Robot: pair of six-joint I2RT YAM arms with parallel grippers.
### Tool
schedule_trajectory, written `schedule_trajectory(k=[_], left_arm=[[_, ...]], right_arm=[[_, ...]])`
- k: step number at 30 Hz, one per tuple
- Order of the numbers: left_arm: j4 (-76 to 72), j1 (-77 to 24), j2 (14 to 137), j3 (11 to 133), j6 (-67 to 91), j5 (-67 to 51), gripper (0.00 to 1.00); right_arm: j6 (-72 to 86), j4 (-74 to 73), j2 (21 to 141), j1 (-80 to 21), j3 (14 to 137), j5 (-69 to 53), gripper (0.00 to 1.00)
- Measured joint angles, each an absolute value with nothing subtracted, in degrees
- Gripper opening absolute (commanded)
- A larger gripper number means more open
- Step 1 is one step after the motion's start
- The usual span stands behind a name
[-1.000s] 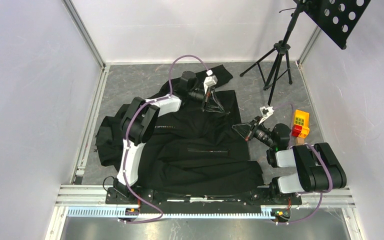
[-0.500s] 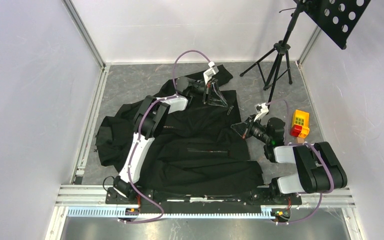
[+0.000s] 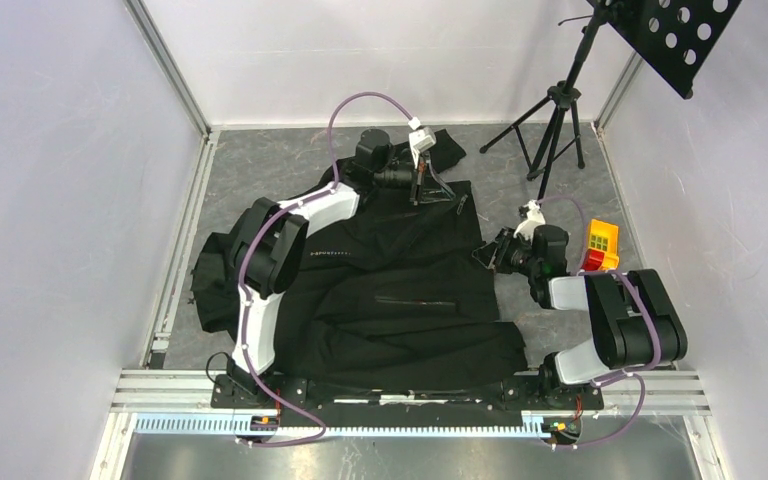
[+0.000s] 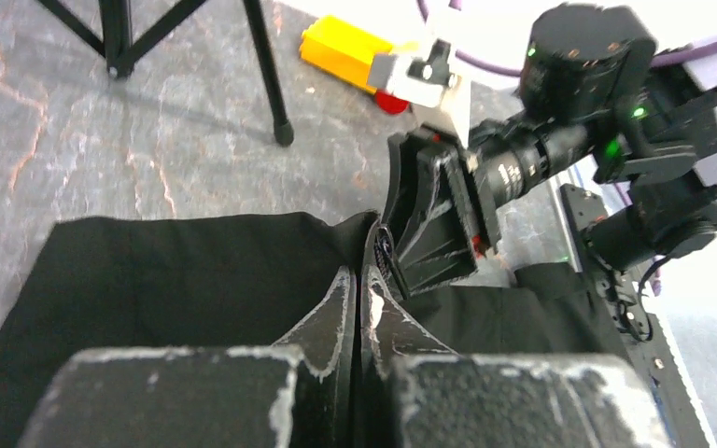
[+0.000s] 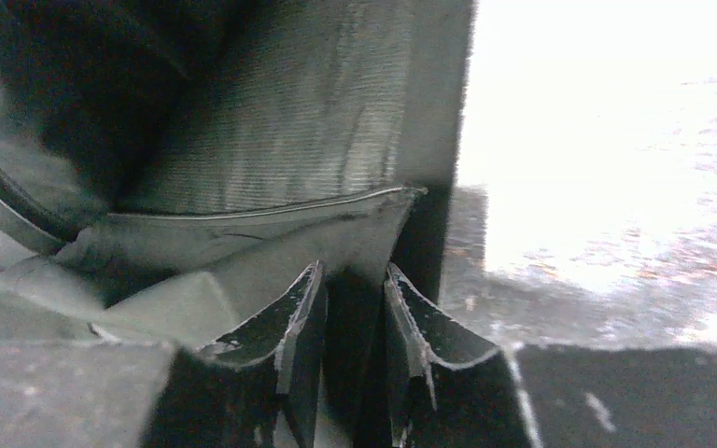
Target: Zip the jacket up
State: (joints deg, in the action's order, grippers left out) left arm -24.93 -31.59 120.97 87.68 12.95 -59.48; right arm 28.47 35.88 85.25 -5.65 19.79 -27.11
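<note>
To anchor the jacket (image 3: 400,310) by its right edge, jaws of the right arm (image 3: 620,325) open by the fabric so jaws of the left arm (image 3: 270,250), seemingly pinched shut on its far edge, gain tension.

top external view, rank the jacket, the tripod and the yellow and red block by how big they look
1. jacket, by far the largest
2. tripod, counting its pole and spread legs
3. yellow-and-red block, clearly the smallest

white lettering (image 3: 328,253) on jacket (image 3: 400,320) too small to read, music stand (image 3: 672,35) cut off by top edge
</note>
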Motion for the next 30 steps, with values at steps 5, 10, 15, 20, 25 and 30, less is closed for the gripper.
schedule_trajectory(k=[5, 10, 15, 20, 25, 30], left_arm=[[-21.15, -32.53, 120.99, 85.43, 9.08, -56.97, 0.02], [-20.10, -33.12, 120.99, 85.25, 7.75, -56.49, 0.02], [-19.77, -33.19, 120.99, 85.21, 7.14, -56.38, 0.02], [-19.75, -33.19, 120.99, 85.21, 6.94, -56.40, 0.02], [-19.53, -33.19, 120.99, 85.21, 6.70, -56.42, 0.02], [-16.21, -33.19, 120.99, 85.43, 3.86, -56.60, 0.02]], right_arm=[[32.75, 37.26, 87.18, -4.47, 19.66, -24.18, 0.40], [40.42, 45.65, 90.59, -4.38, 17.23, -21.32, 0.39], [45.76, 52.97, 93.14, -4.45, 15.00, -18.22, 0.13], [46.98, 56.29, 95.64, -4.51, 14.74, -16.21, 0.00], [44.93, 61.25, 96.23, -4.27, 14.74, -18.06, 0.00], [40.23, 65.78, 94.54, -3.99, 14.66, -22.83, 0.00]])
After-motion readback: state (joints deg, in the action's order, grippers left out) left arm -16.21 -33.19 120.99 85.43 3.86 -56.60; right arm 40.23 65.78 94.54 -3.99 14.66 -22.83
